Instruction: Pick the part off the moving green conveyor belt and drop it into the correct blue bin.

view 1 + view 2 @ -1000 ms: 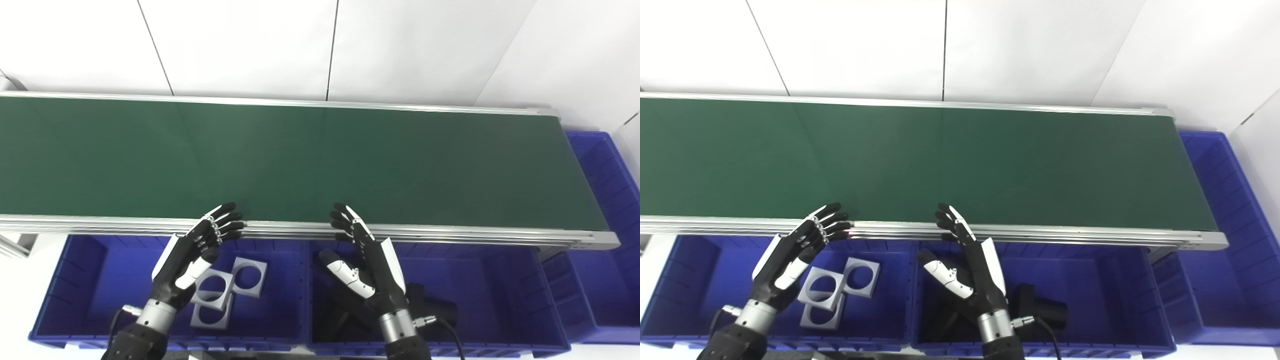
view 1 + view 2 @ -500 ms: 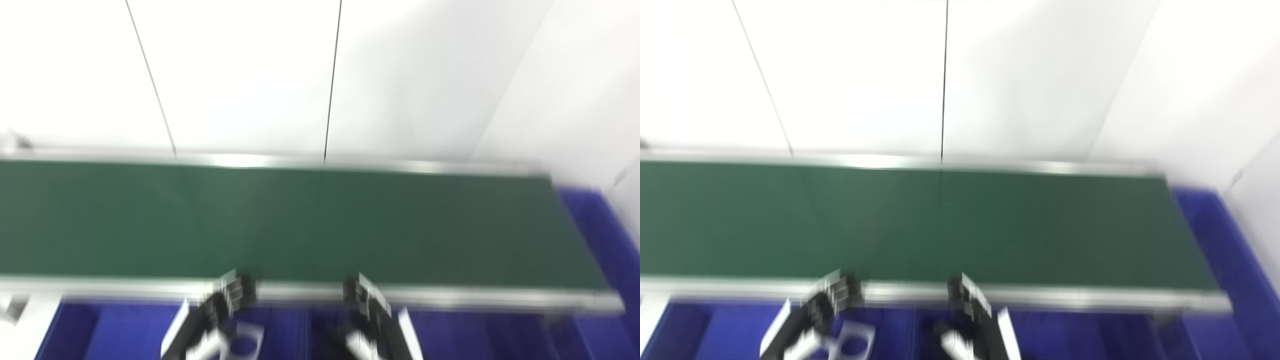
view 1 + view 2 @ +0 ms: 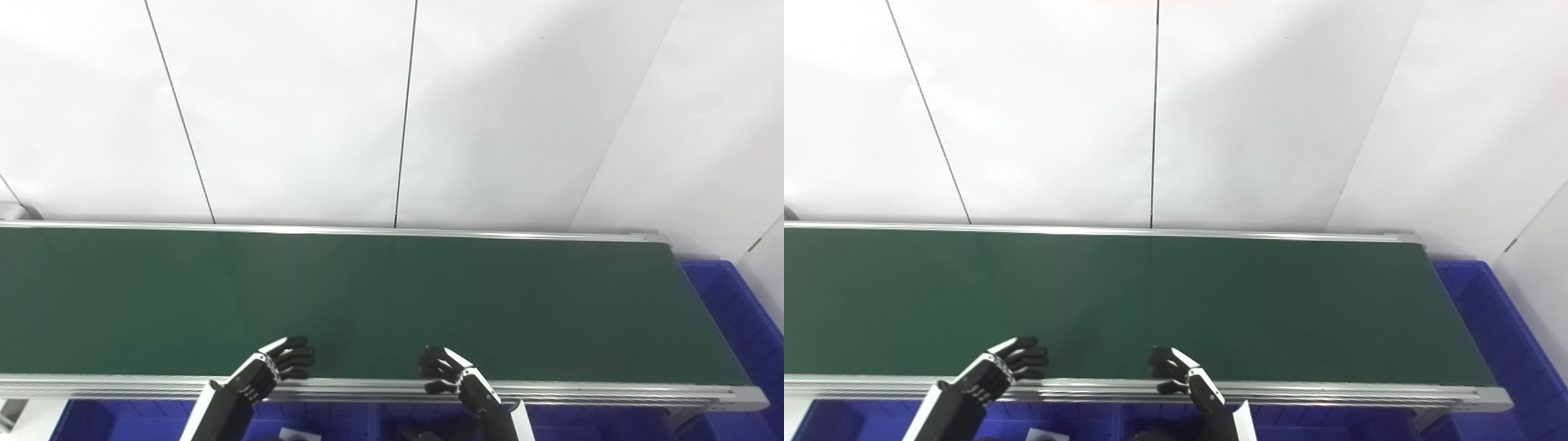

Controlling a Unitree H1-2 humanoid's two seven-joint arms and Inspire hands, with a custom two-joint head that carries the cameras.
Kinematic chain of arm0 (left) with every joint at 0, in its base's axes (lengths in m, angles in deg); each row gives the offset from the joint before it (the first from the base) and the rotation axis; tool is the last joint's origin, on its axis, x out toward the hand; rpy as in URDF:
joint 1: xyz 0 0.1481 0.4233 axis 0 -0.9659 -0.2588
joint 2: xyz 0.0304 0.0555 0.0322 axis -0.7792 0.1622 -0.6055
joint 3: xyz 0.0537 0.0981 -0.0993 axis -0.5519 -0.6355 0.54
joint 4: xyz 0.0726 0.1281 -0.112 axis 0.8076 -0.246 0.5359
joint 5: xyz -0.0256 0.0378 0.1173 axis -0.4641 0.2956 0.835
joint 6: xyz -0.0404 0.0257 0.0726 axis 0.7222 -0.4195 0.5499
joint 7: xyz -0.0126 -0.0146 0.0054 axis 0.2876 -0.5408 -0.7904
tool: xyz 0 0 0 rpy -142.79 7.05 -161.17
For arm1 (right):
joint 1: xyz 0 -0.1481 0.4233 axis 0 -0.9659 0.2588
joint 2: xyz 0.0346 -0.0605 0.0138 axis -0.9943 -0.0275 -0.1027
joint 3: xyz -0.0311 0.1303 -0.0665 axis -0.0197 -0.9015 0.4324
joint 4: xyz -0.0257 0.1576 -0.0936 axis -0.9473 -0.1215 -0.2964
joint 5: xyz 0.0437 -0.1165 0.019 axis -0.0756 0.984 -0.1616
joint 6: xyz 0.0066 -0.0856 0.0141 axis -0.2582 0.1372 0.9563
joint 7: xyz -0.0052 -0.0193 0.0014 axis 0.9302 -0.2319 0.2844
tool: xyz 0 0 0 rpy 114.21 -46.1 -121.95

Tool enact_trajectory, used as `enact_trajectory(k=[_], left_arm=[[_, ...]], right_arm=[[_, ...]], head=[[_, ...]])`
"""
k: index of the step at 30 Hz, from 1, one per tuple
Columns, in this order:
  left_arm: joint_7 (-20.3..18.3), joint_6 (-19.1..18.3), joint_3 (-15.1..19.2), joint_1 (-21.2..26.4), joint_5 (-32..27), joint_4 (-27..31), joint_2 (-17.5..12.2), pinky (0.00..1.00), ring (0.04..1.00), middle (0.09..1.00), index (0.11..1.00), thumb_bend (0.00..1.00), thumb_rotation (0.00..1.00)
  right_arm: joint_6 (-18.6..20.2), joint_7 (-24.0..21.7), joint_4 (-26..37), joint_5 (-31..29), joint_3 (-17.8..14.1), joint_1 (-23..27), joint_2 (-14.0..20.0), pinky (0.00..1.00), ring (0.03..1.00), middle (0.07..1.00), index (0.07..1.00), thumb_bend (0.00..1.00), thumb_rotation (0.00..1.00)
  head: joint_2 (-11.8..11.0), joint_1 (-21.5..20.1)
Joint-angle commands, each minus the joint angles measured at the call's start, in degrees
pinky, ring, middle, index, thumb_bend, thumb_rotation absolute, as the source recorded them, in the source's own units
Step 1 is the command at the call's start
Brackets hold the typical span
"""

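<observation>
The green conveyor belt [image 3: 392, 300] runs across the view and I see no part on it. My left hand [image 3: 254, 383] is open and empty, its fingertips [image 3: 297, 358] over the belt's near rail. My right hand [image 3: 465, 386] is open and empty beside it, fingertips [image 3: 432, 361] at the same rail. In the right eye view the left hand [image 3: 989, 376] and right hand [image 3: 1191, 380] look the same. Only the top edges of the blue bins [image 3: 618, 416] below the rail show; most of them is cut off by the picture's bottom edge.
Another blue bin [image 3: 732, 312] stands past the belt's right end. A white panelled wall [image 3: 392, 110] rises behind the belt. The aluminium near rail [image 3: 367, 389] runs along the belt's front.
The camera has tilted up: the belt and hands sit lower in the picture and the bins have mostly left the view. Both hands stay open at the near rail.
</observation>
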Motion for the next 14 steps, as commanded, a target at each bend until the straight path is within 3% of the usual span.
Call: enact_trajectory(k=[1, 7, 11, 14], left_arm=[[-0.7, 1.5, 0.6, -0.1, -1.0, 3.3, 1.0, 0.72, 0.777, 0.806, 0.828, 0.81, 0.67], [-0.6, 1.5, 1.5, -1.5, -1.0, 8.1, 3.2, 0.7, 0.759, 0.782, 0.802, 0.84, 0.66], [-2.4, 1.5, 2.8, -1.5, -2.0, 7.8, 4.0, 0.71, 0.763, 0.784, 0.805, 0.83, 0.63], [-4.2, 1.5, 3.9, -1.3, -2.4, 7.4, 4.3, 0.71, 0.77, 0.793, 0.807, 0.83, 0.64]], right_arm=[[-2.6, 3.8, 3.3, 2.2, 2.1, 0.1, 0.2, 0.59, 0.681, 0.725, 0.752, 0.59, 0.65], [-2.6, 8.9, 5.4, 4.5, 6.2, 1.1, 2.1, 0.61, 0.666, 0.692, 0.726, 0.59, 0.67], [-2.6, 10.6, 5.7, 5.7, 6.9, 1.0, 2.4, 0.62, 0.667, 0.684, 0.72, 0.59, 0.72], [-2.6, 11.6, 5.3, 5.5, 7.5, 1.5, 3.0, 0.62, 0.668, 0.684, 0.722, 0.57, 0.69]], head=[[0.8, 0.4], [1.5, 1.0], [2.1, 1.2], [2.4, 1.3]])
